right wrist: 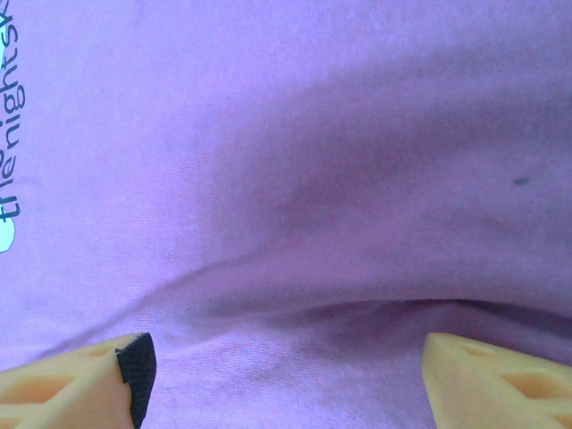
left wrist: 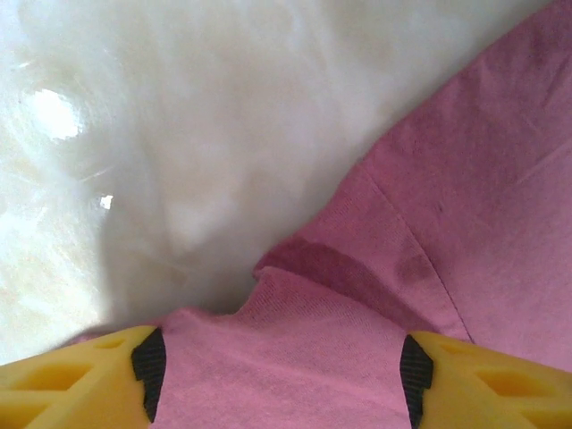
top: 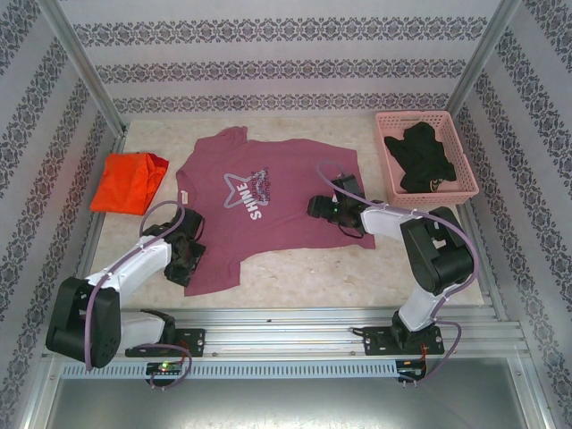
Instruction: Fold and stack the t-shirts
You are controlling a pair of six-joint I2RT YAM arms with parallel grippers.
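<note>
- Left gripper [top: 185, 253]: down at table level on the near left edge of the maroon t-shirt [top: 259, 204]. In the left wrist view its yellow fingers [left wrist: 71, 382] stand wide apart, so it is open. Maroon cloth lies bunched between them, with nothing clamped.
- Ahead of those fingers, a sleeve seam and a folded-over edge of the shirt are visible. The pale table [left wrist: 134, 134] lies beyond.
- Right gripper [top: 322, 207]: low over the right half of the same shirt, just right of the chest print. In the right wrist view its fingers [right wrist: 63, 389] are likewise spread wide, so it is open. A shallow crease in the cloth runs across between them. Whether the tips touch the fabric cannot be told.
- Lettering [right wrist: 9, 116] from the print shows at the left edge of that view.
- Maroon t-shirt: spread flat and unfolded at the table centre, print side up. It shows a white star outline and the word "SHINE".
- Orange t-shirt [top: 128, 181]: lying in a compact heap at the left of the table, apart from the maroon one.
- Pink basket [top: 386, 123]: at the far right of the table, holding a dark garment [top: 420, 159].
</note>
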